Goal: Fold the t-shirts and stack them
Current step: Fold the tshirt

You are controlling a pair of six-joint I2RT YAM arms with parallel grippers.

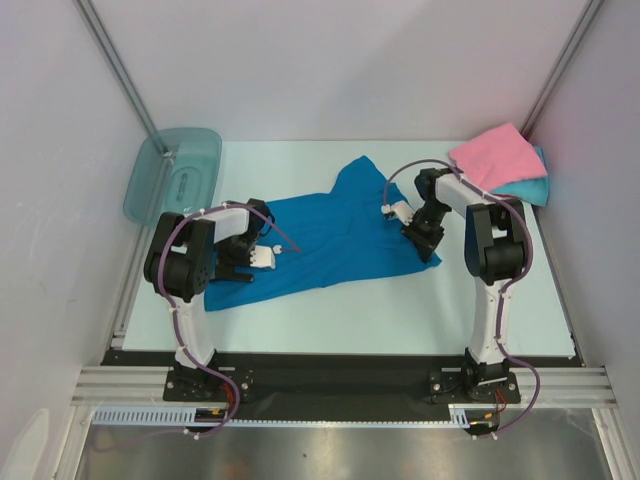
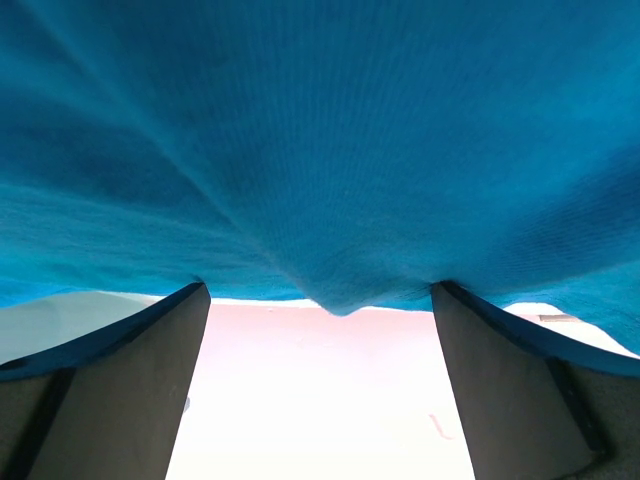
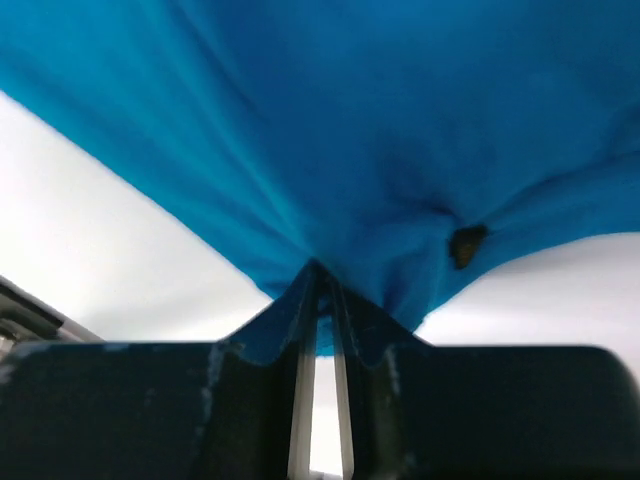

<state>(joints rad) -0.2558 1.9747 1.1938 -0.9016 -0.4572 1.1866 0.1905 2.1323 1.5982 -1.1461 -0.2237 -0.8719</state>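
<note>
A deep blue t-shirt lies spread across the middle of the table. My left gripper sits low over its left part, open, with nothing between its fingers; a blue fold hangs just past the gripper. My right gripper is shut on the shirt's right edge, blue cloth bunching out of the gripper. A folded pink t-shirt rests on a folded turquoise one at the back right corner.
A translucent teal bin stands at the back left, partly over the table's edge. White walls close in both sides and the back. A small dark mark shows on the blue cloth by my right gripper.
</note>
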